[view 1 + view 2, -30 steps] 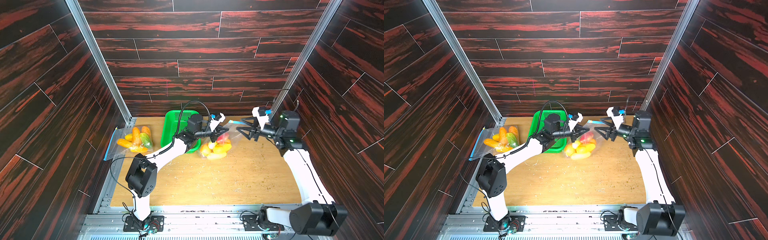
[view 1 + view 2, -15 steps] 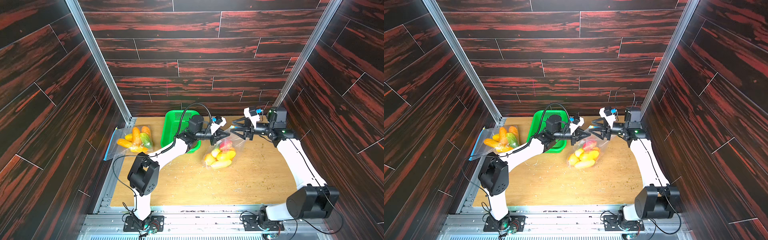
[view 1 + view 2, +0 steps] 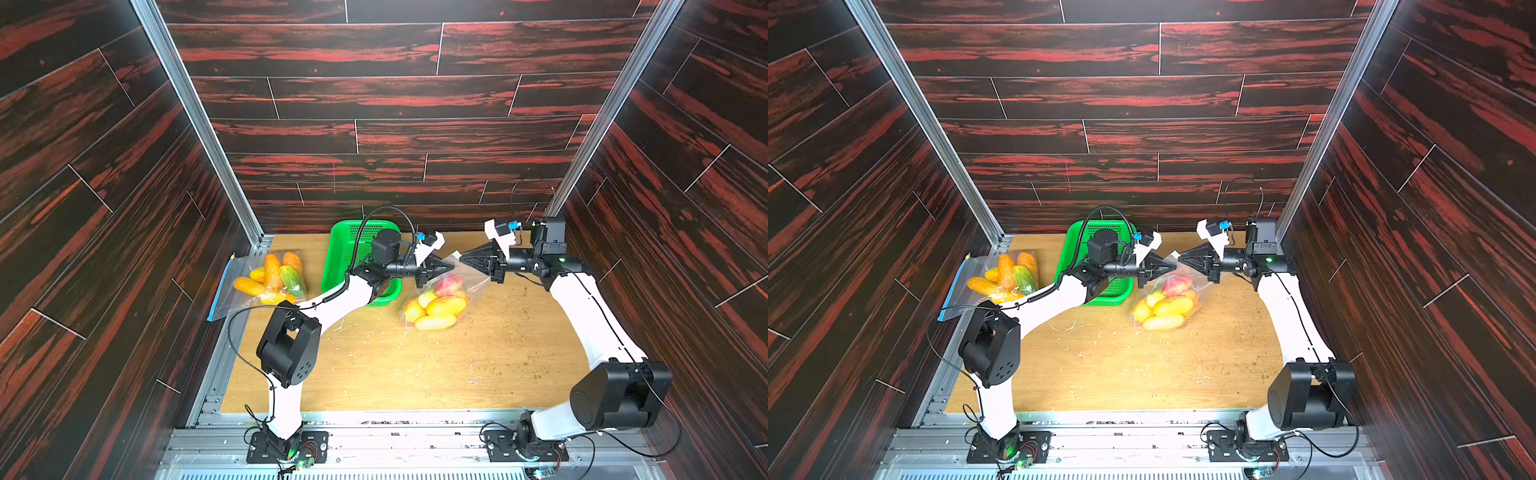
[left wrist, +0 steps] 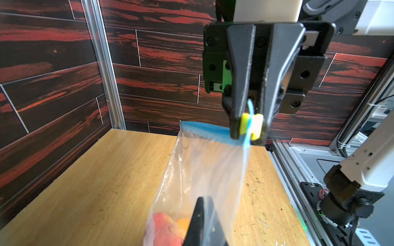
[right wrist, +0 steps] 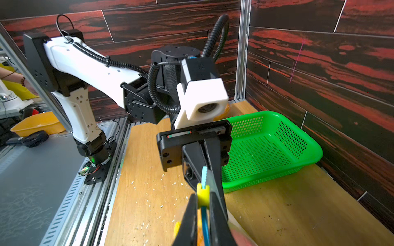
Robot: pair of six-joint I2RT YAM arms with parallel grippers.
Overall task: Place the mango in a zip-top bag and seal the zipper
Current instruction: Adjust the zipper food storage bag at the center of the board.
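The bag (image 3: 471,282) of mangoes (image 3: 442,306) is gripped at its blue zip strip (image 4: 204,130): jaws of the right gripper (image 4: 250,127) are clamped shut on it, those of the left gripper (image 3: 450,263) on the clear film below it

Nearly tip to tip: right hand (image 5: 203,198) and left hand (image 5: 200,179), the first pinched tight on the blue zip strip (image 5: 205,221), the second on the clear film below it. Just beside, green basket (image 5: 266,149) on the surface (image 5: 149,202).
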